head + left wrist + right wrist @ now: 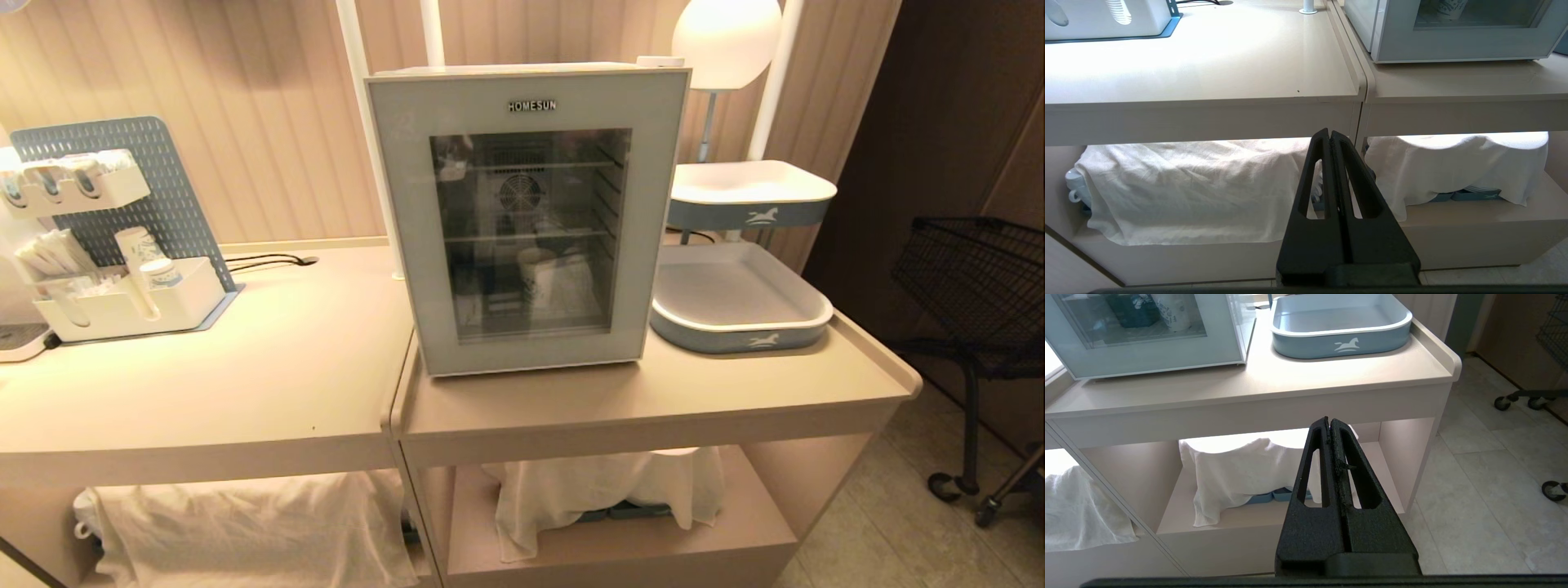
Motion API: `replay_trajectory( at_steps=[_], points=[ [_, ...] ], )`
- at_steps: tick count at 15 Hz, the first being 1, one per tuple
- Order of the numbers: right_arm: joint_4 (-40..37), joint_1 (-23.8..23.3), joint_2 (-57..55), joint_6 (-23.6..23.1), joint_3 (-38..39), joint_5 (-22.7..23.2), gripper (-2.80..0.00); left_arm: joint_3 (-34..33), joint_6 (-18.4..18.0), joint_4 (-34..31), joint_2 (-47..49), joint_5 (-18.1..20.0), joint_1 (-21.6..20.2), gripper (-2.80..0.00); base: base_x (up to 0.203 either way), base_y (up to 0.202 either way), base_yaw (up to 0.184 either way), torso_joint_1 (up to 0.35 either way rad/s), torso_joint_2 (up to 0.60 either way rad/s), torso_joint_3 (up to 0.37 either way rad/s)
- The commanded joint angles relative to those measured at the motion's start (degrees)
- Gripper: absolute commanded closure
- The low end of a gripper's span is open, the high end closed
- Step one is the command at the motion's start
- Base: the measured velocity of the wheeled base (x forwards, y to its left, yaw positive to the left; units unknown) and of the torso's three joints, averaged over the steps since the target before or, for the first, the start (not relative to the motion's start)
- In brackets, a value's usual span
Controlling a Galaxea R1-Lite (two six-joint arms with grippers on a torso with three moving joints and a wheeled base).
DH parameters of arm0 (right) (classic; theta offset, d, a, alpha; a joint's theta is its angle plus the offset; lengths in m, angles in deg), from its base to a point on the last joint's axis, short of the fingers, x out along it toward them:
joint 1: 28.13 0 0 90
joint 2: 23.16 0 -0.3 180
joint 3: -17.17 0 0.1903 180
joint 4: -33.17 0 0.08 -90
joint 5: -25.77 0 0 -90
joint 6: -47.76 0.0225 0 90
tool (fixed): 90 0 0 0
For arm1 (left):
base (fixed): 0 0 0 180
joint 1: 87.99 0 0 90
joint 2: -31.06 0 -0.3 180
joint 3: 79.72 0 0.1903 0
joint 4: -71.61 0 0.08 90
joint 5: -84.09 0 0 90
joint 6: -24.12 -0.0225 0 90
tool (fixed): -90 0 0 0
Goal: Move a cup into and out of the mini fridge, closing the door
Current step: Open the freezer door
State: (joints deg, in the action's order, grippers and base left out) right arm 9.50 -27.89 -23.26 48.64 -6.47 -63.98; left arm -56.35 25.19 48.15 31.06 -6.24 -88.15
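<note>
The mini fridge (531, 69) stands on the right-hand counter with its door (408, 212) shut. Through the dark glass the white, blue-patterned cup (535, 276) shows upright on the fridge floor, below the lower wire shelf; the same cup (1172, 310) appears in the right wrist view. My left gripper (1331, 132) hangs shut and empty in front of the lower shelf, below the counter edge and left of the fridge. My right gripper (1329, 420) is also shut and empty, low before the shelf under the fridge. Neither arm appears in the head view.
A blue-and-white tray (739, 336) sits right of the fridge, with another tray (751, 214) raised behind it. A white organiser (122, 314) with cups and sachets stands far left. White cloths (604, 490) cover the lower shelves. A black wire cart (980, 278) stands at the right.
</note>
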Motion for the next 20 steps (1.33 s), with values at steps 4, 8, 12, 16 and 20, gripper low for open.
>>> replay_trajectory(
  at_steps=[4, 8, 12, 16, 20],
  points=[
    [0.0, 0.0, -0.1, 0.0, 0.0, 0.0, 0.0, -0.1, 0.0, 0.0, 0.0, 0.0, 0.0, 0.0, 0.0, 0.0, 0.0, 0.0, 0.0, 0.0],
    [0.0, 0.0, -0.1, 0.0, 0.0, 0.0, 0.0, -0.1, -0.5, 0.0, 0.0, 0.0, 0.0, 0.0, 0.0, 0.0, 0.0, 0.0, 0.0, 0.0],
    [0.0, 0.0, -0.1, 0.0, 0.0, 0.0, 0.0, 0.0, -0.6, -0.2, 0.0, 0.0, 0.0, 0.0, 0.0, 0.0, 0.0, 0.0, 0.0, 0.0],
    [0.0, 0.0, -0.1, 0.0, 0.0, 0.0, 0.0, 0.0, -0.6, -0.1, 0.0, 0.0, 0.0, 0.0, 0.18, 0.0, 0.0, 0.005, 0.0, -0.002],
    [0.0, 0.0, -0.1, 0.0, 0.0, 0.0, 0.0, -0.1, -0.5, 0.0, 0.0, 0.0, 0.0, 0.0, 0.159, 0.0, 0.001, 0.005, 0.0, 0.002]
  ],
)
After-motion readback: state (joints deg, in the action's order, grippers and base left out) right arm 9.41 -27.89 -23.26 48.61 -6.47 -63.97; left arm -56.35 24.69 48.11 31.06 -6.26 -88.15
